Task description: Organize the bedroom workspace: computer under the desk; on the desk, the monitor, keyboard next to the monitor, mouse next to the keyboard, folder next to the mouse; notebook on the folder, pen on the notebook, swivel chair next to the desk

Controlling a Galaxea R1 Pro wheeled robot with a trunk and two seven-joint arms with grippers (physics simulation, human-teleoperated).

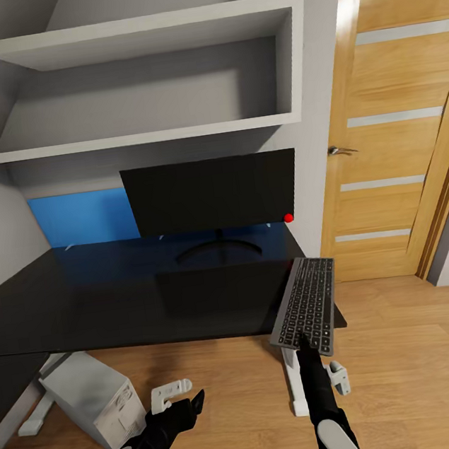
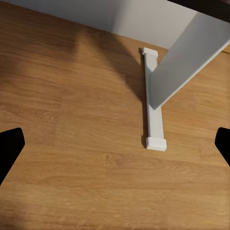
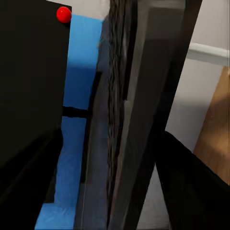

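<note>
Head view first: the monitor (image 1: pixel 211 193) stands on the desk (image 1: pixel 85 301), its red dot at the lower corner nearest the door; the keyboard (image 1: pixel 306 306) lies at the desk's end beyond that corner, slanted, its near end jutting past the desk edge; the right gripper (image 1: pixel 306 346) stands open around that near end; the computer (image 1: pixel 95 396) sits on the floor under the desk, and the left gripper (image 1: pixel 191 403) hangs over the floor beside it with nothing in it.

Left wrist view: the two fingertips (image 2: pixel 9 148) stand wide apart with bare wood floor between them; a white desk foot (image 2: pixel 153 103) lies ahead.

Right wrist view: the keyboard (image 3: pixel 120 120) runs edge-on away from the camera, beside the monitor (image 3: pixel 28 72); the jaws stand apart, with gaps beside the keyboard.

Judging by its look, the keyboard is stiff, thin and light, with smooth edges that may slip; held at one end it would lever and sag against the pads, so a hold nearer the middle of a long edge would steady it; sliding it flat along the desk toward the monitor seems safer than lifting.
</note>
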